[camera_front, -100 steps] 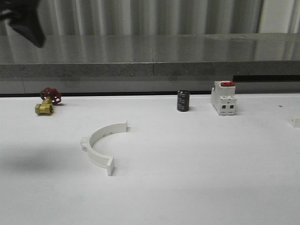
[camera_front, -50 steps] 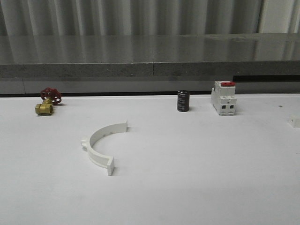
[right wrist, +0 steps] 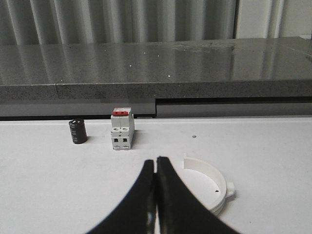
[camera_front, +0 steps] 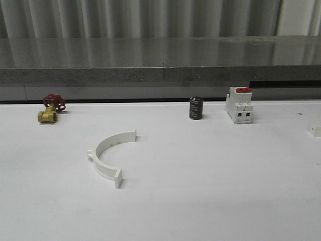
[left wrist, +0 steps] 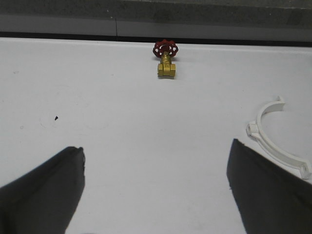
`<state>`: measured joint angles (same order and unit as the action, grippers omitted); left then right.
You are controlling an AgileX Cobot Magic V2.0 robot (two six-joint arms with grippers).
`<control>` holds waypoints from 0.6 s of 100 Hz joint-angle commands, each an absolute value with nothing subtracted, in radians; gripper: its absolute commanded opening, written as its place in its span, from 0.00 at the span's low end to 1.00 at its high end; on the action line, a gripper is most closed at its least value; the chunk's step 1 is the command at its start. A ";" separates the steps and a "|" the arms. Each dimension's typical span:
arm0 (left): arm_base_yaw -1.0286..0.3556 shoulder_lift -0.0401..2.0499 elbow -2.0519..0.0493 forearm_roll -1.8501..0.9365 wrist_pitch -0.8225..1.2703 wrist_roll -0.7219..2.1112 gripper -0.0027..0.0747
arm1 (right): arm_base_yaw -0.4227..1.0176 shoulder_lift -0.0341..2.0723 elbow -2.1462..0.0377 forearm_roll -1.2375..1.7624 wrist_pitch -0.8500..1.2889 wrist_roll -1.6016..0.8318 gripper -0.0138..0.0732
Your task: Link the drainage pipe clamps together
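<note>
Nearest in the front view, a white plastic half-ring pipe clamp with small flat end tabs (camera_front: pixel 110 155) lies flat on the white table (camera_front: pixel 210 191), left of the middle, its open side turned to the right. The left wrist view shows the left gripper (left wrist: pixel 155 187) with its two dark fingers (left wrist: pixel 44 192) spread wide apart and nothing between them; the same clamp lies near one finger, not touching it. In the right wrist view, the right gripper (right wrist: pixel 155 192) has its fingers pressed together with nothing held, and a second white half-ring clamp (right wrist: pixel 212 183) lies just beyond them, partly hidden. A small white piece (camera_front: pixel 316 130) at the table's right edge is perhaps its tab. Farther back stand a brass valve with a red handwheel (camera_front: pixel 50 109), a black cylinder (camera_front: pixel 195 108) and a white boxy breaker with a red top (camera_front: pixel 238 105).
</note>
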<state>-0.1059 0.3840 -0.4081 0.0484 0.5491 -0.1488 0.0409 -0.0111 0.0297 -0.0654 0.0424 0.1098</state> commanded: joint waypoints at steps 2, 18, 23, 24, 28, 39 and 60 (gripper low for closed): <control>-0.105 0.380 -0.434 0.058 0.480 -0.144 0.62 | 0.033 -0.007 0.009 -0.066 -0.041 0.104 0.08; -0.105 0.380 -0.434 0.058 0.480 -0.144 0.31 | 0.033 -0.007 0.009 -0.066 -0.041 0.104 0.08; -0.105 0.380 -0.434 0.058 0.480 -0.144 0.19 | 0.033 -0.007 0.009 -0.066 -0.054 0.104 0.08; -0.105 0.380 -0.434 0.058 0.480 -0.144 0.18 | 0.033 -0.007 0.009 -0.066 -0.057 0.104 0.08; -0.105 0.380 -0.434 0.058 0.480 -0.144 0.09 | 0.033 -0.007 0.009 -0.066 -0.073 0.104 0.08; -0.105 0.380 -0.434 0.060 0.480 -0.144 0.01 | 0.033 -0.007 0.007 -0.066 -0.100 0.104 0.08; -0.105 0.380 -0.434 0.060 0.480 -0.144 0.01 | 0.033 0.022 -0.114 -0.066 0.041 0.104 0.08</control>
<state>-0.1059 0.3752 -0.4081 0.0586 0.5491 -0.1465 0.0409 -0.0111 -0.0162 -0.0654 0.0508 0.1098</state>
